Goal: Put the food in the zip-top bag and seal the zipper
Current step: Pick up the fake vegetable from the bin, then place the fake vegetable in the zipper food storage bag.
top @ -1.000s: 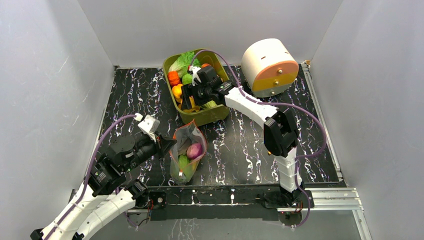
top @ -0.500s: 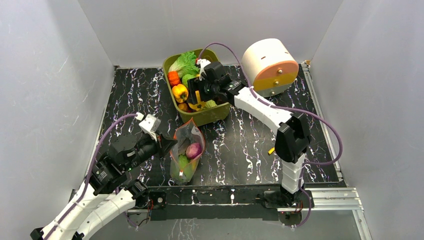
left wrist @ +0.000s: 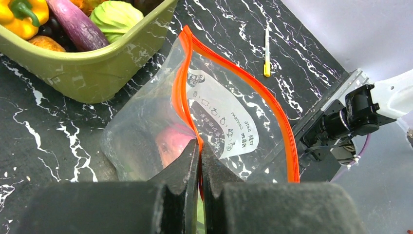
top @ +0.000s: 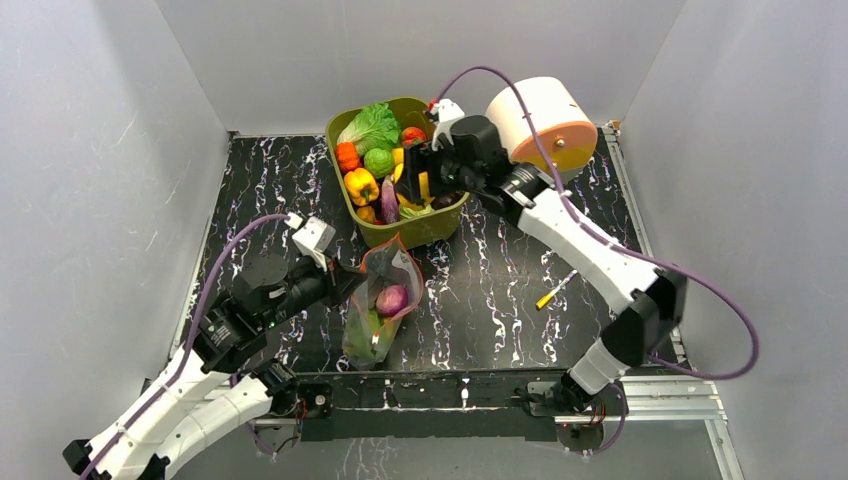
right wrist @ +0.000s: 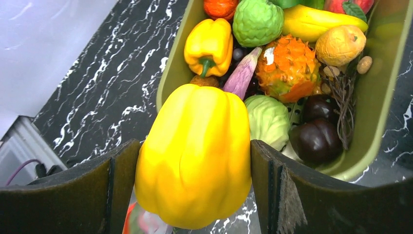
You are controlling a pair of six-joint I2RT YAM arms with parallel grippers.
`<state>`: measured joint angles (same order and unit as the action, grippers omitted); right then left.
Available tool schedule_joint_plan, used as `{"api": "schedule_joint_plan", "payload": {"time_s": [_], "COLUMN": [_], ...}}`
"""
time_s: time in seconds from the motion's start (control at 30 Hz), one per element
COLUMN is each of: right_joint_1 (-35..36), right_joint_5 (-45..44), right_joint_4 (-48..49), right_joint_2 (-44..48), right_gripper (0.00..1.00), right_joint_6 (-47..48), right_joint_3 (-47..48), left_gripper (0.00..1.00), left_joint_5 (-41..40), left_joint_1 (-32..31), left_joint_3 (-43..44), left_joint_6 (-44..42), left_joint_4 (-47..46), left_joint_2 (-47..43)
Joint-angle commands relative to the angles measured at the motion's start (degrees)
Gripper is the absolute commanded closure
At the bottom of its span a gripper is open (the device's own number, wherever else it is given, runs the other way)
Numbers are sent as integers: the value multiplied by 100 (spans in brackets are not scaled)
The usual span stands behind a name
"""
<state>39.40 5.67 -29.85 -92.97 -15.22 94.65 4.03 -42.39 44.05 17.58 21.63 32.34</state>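
Over the olive-green plastic tub [top: 420, 232], the right gripper [right wrist: 195, 168] clasps a glossy yellow pepper [right wrist: 195, 146] — the left gripper [left wrist: 199, 161] pinches the crinkly clear bag [left wrist: 141, 117] by its rim, mouth agape to receive it.

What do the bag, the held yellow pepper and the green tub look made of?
Bag: thin clear plastic film, crinkled and glare-streaked, orange zipper strip. Yellow pepper: likely hard moulded plastic, smooth, soft sheen. Tub: olive rigid plastic, probably; matte, scuffed whitish along the rim.

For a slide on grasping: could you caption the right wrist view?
Right gripper holds a yellow pepper above the food-filled green tub.
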Motion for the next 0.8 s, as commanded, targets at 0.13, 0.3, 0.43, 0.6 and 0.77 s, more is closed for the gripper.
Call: {"api": "schedule_joint_plan", "payload": {"time_s": [0.13,0.3,0.43,0.6,0.77], "right_joint_1": [-16,-16,-16,7,45], "right_joint_5": [555,1371,2204,2396,2324], "right_joint_4": [428,810,1138,1446,1477], "right_joint_2": [1601,2272,2579,2670,2551], "right_gripper": [46,45,45,45,45], "right_joint_6": [-114,-413,-703,-975,-1075], "right_joint_3": [-940,-1592,-2119,-2569,-2782], "left_gripper": [100,100,100,100,100], "left_joint_5": [194,272,336,421,486], "left_joint_1": [-15,-15,-15,-15,-15], "left_joint_3": [456,512,560,603,594], "left_joint_6": [158,298,421,520,613], "left_joint_4": [-629,-894,-1065,-1274,-1404], "left_joint_2": [472,704,878,1021,1098]}}
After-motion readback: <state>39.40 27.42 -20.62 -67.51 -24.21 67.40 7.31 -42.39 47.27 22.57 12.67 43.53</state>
